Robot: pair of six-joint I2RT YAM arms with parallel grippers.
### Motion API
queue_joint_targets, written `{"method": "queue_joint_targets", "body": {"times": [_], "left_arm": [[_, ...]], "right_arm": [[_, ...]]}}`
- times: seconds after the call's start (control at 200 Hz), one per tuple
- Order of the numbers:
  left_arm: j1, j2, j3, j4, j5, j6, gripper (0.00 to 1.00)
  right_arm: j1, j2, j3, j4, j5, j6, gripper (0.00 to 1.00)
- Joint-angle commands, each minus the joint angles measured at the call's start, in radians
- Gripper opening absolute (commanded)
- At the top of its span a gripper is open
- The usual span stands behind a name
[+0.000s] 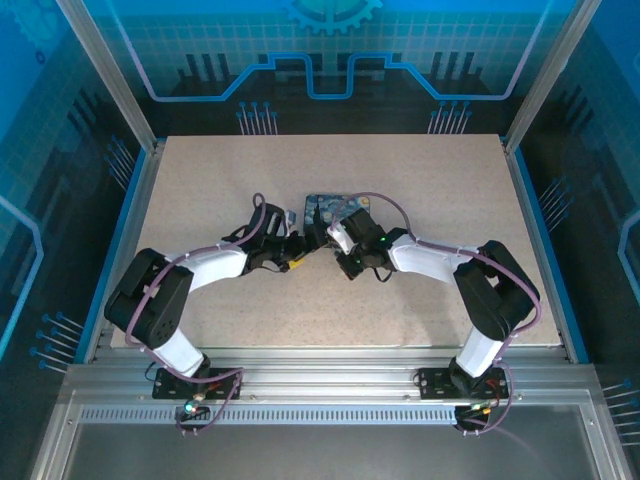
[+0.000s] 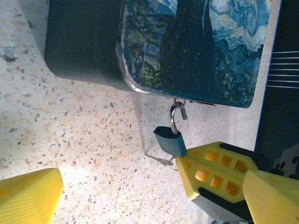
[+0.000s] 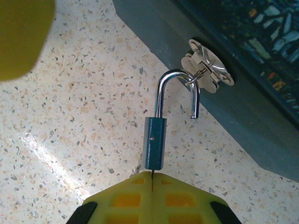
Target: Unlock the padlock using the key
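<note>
The key is being gripped under the open-shackled padlock by the closed right gripper, while the left gripper is being held open

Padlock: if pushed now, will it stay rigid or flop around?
Padlock likely pivots freely: its open shackle just hooks the box clasp. It probably slips off if lifted, since the shackle end is free. It looks metal, so it's likely dense for its size.

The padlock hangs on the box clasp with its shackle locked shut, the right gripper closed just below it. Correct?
No, the shackle is open: the right wrist view shows one leg free of the padlock body. It does hang on the clasp, right gripper closed below.
</note>
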Motion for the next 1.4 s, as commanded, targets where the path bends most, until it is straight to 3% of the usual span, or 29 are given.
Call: {"method": "queue_joint_targets", "body": {"times": [0.0, 0.685, 1.106, 1.396], "left_arm": [[0.001, -0.044, -0.011, -0.047, 0.014, 0.038, 0.99], [0.046, -0.131, -0.079, -0.097, 0.004, 0.055, 0.99], [0.056, -0.135, -0.088, -0.093, 0.009, 0.046, 0.99], [0.058, -0.143, -0.088, -0.1, 0.003, 0.045, 0.99]], "right_arm": [[0.021, 0.021, 0.032, -0.041, 0.005, -0.056, 0.0], [0.04, 0.076, 0.141, -0.15, 0.028, -0.253, 0.0], [0.033, 0.109, 0.164, -0.098, 0.061, -0.353, 0.0], [0.019, 0.14, 0.215, -0.1, 0.009, -0.405, 0.0]]}}
